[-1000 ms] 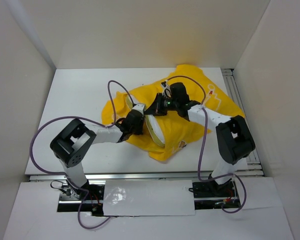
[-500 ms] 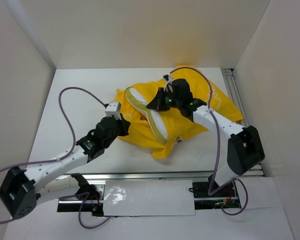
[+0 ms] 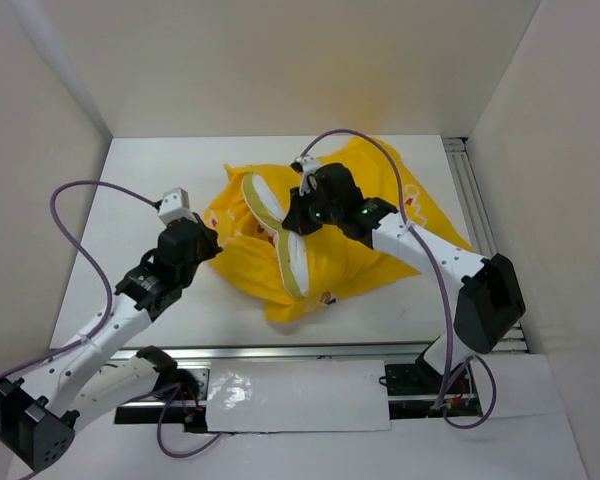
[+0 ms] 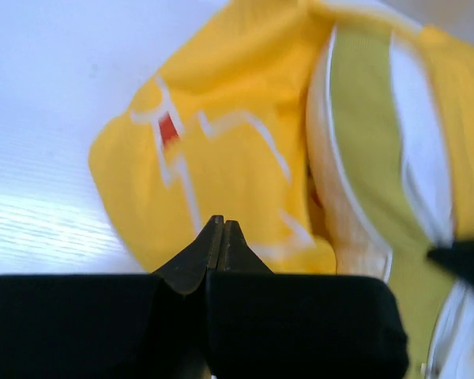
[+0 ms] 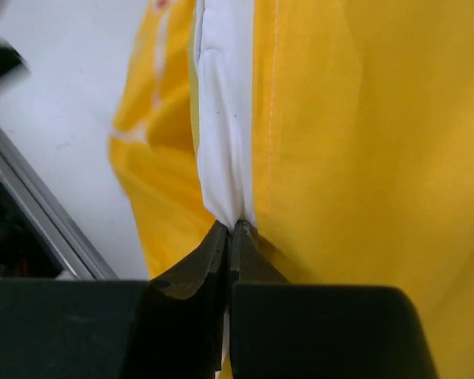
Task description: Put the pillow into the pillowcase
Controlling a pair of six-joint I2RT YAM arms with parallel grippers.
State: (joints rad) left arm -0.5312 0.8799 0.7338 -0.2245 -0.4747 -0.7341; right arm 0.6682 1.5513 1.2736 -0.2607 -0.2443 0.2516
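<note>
The bright yellow pillowcase (image 3: pixel 380 225) lies crumpled at the table's middle, its print showing in the left wrist view (image 4: pixel 213 142). The white pillow (image 3: pixel 285 250) with its pale olive-yellow seam pokes out of the case's left side as a long curved strip. My right gripper (image 3: pixel 293 222) is shut on the pillow's white edge (image 5: pixel 225 118), with yellow case fabric (image 5: pixel 363 158) right beside its jaws (image 5: pixel 231 229). My left gripper (image 3: pixel 208 247) is shut with nothing between its jaws (image 4: pixel 222 225), at the case's left edge. The pillow's seam (image 4: pixel 363 158) lies beyond it.
White walls enclose the table on three sides. A metal rail (image 3: pixel 480 200) runs along the right edge. Bare white tabletop (image 3: pixel 150 180) lies left of the pillowcase. Purple cables loop over both arms.
My left arm has swung out to the left, away from the pillow's opening, to the case's left edge. My right gripper and the pillow with its case have shifted only a little.
</note>
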